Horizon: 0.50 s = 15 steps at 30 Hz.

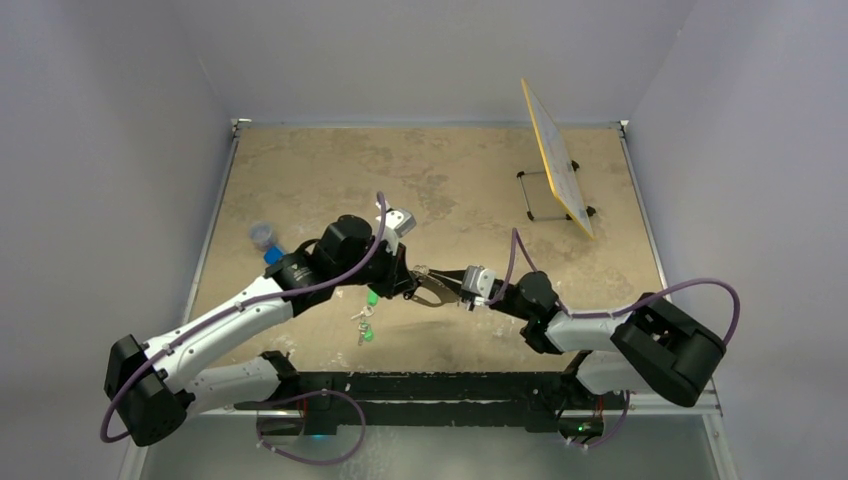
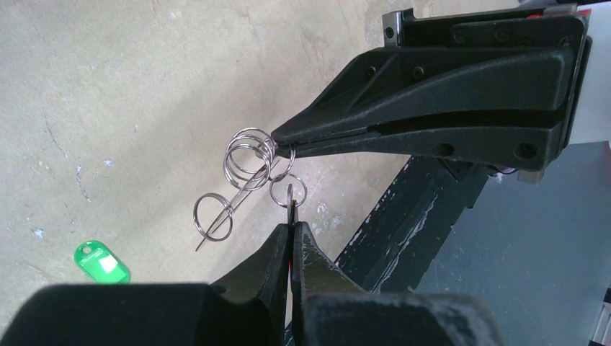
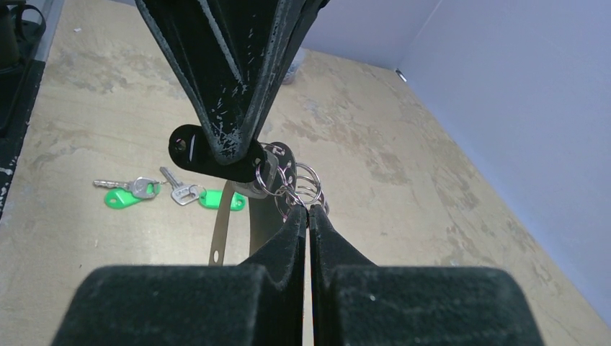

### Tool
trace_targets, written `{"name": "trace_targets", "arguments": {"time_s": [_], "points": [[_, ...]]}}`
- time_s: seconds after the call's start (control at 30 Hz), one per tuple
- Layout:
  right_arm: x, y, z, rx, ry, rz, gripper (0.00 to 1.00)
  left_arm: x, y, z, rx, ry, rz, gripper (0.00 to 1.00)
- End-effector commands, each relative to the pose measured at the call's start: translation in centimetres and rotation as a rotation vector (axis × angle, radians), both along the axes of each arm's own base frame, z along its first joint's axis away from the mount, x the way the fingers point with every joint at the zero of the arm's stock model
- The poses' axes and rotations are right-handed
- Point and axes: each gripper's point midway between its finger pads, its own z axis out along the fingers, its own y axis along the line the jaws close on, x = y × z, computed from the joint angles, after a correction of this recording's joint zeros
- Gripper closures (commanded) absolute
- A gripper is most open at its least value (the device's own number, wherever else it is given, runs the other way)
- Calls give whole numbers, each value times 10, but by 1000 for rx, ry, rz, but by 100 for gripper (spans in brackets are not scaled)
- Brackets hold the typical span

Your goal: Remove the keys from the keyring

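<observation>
My left gripper [image 1: 408, 285] [image 2: 292, 225] is shut on a thin silver key [image 2: 290, 203], seen edge-on, with a small ring [image 2: 288, 191] through it. In the right wrist view the left gripper [image 3: 234, 155] comes down from above and the key's black head [image 3: 189, 148] sticks out beside its fingers. My right gripper [image 1: 428, 282] [image 3: 308, 209] is shut on a cluster of small silver split rings [image 2: 248, 155] [image 3: 302, 180] linked to that key. Both grippers meet tip to tip above the table. The large pale oval keyring hangs between the grippers.
A bunch of keys with green tags [image 1: 365, 322] [image 3: 137, 191] lies on the table under the grippers. A blue-capped object [image 1: 263, 238] sits behind the left arm. A yellow board on a wire stand [image 1: 555, 160] is at the back right. The black frame rail [image 2: 403, 216] runs along the near edge.
</observation>
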Motion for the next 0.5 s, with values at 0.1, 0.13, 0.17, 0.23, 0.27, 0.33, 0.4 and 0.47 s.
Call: {"name": "trace_targets", "arguments": {"time_s": [0.1, 0.13, 0.17, 0.23, 0.27, 0.33, 0.4, 0.47], "points": [[16, -6, 16, 7, -60, -88, 100, 2, 5, 21, 71, -47, -54, 100], [14, -6, 15, 13, -44, -79, 100, 4, 8, 21, 83, -54, -40, 100], [14, -7, 17, 28, -43, -85, 100, 5, 11, 22, 87, -60, -25, 100], [14, -9, 19, 46, -44, -95, 100, 4, 13, 21, 82, -60, -9, 100], [14, -9, 21, 52, -45, -96, 100, 3, 13, 21, 73, -56, -7, 100], [14, -10, 23, 64, -37, -97, 100, 0, 13, 14, 64, -40, -1, 100], [13, -10, 27, 83, -34, -96, 100, 0, 14, 7, 59, -28, 16, 100], [12, -10, 31, 100, -33, -95, 100, -1, 13, -1, 49, -10, 25, 100]]}}
